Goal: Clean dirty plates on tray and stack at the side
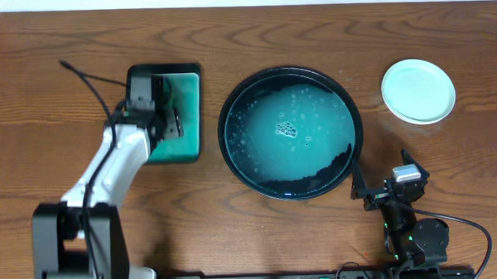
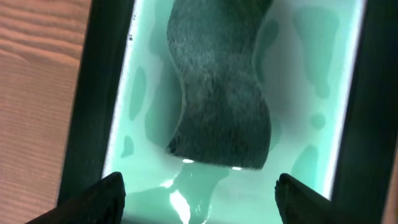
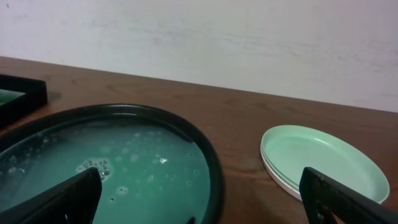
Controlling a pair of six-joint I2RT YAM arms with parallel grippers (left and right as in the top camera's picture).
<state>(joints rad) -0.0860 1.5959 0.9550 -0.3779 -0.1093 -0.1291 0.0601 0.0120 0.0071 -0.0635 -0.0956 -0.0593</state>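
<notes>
Dark wood-grain tabletop [image 1: 55, 47], pale wall [image 3: 217, 37]

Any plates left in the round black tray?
Empty of plates: the tray holds only foamy teal water; the plates sit stacked on the table beside it.

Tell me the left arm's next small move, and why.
Probably lift the left gripper straight up: it hangs open over the dark sponge lying in the rectangular teal tray, the round black tray holds only sudsy water, and the plates are stacked on the tabletop.
</notes>
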